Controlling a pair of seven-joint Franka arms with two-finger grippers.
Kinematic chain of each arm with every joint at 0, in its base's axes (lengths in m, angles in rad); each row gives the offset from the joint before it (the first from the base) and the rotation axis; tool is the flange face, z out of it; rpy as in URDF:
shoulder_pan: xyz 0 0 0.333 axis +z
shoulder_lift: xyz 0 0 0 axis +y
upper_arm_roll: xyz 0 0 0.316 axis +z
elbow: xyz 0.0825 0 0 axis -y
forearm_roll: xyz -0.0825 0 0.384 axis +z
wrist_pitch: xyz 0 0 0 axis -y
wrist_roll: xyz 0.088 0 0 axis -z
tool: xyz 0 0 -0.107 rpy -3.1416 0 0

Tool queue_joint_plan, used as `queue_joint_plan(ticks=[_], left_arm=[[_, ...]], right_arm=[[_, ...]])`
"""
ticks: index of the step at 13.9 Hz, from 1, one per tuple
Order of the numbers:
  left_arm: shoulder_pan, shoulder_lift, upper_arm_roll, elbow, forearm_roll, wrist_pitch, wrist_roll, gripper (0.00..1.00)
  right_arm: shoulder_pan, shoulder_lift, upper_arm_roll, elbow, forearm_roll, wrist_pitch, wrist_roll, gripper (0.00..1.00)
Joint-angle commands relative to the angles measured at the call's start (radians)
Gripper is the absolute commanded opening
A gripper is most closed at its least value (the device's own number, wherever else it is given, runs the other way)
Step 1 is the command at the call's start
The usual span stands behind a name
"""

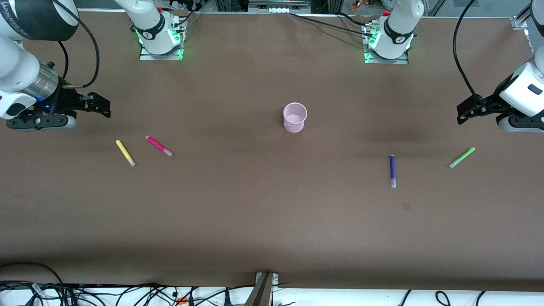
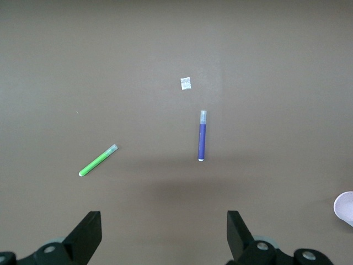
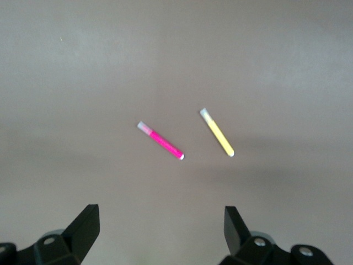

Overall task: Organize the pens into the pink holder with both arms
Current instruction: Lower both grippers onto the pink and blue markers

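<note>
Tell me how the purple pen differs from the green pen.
The purple pen is dark, the green pen bright. The purple pen lies straight toward the front camera, pale tip nearest it; the green pen lies slanted. The purple pen sits closer to the pink cup; the green pen is nearer the left arm's end. Both lie flat on the table, untouched.

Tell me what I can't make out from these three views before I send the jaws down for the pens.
- Pink holder: cut off by the left wrist view's edge, only a sliver shows; absent from the right wrist view.
- Small pale scrap beside the purple pen: too small to identify.
</note>
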Motion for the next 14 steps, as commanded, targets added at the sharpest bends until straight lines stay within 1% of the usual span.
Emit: queue_joint_plan(ticks=[1,2,3,6,7,9,10,12,14], left_arm=[[0.002,0.009,-0.006,0.029,0.008,-0.025,-0.003,1.0],[0.002,0.009,-0.006,0.029,0.008,-0.025,-0.003,1.0],[0.002,0.009,-0.006,0.029,0.008,-0.025,-0.003,1.0],[-0.001,0.024,-0.008,0.017,0.008,-0.029,-0.003,1.0],[-0.009,0.032,-0.014,0.019,0.011,-0.04,-0.003,1.0],[-0.012,0.038,-0.013,0.026,0.011,-0.042,0.006,1.0],[-0.012,0.071,-0.013,0.026,0.024,-0.039,0.006,1.0],[-0.008,0.186,-0.013,0.029,0.025,-0.045,0.003,1.0],[0.006,0.199,-0.013,0.02,0.022,-0.043,0.038,1.0]], right_arm=[[-0.004,0.007,0.017,-0.004,-0.003,-0.066,-0.02,1.0],[-0.003,0.009,0.019,-0.024,-0.003,-0.052,-0.042,1.0],[-0.003,0.009,0.019,-0.051,-0.001,-0.021,-0.104,1.0],[-0.003,0.003,0.02,-0.172,0.0,0.08,-0.311,1.0],[-0.003,-0.002,0.022,-0.223,0.0,0.136,-0.379,1.0],[-0.004,-0.01,0.022,-0.338,0.002,0.297,-0.57,1.0],[-0.004,-0.008,0.02,-0.384,0.002,0.357,-0.638,1.0],[-0.003,-0.008,0.02,-0.447,-0.001,0.419,-0.701,1.0],[-0.004,0.001,0.02,-0.519,-0.001,0.506,-0.72,1.0]])
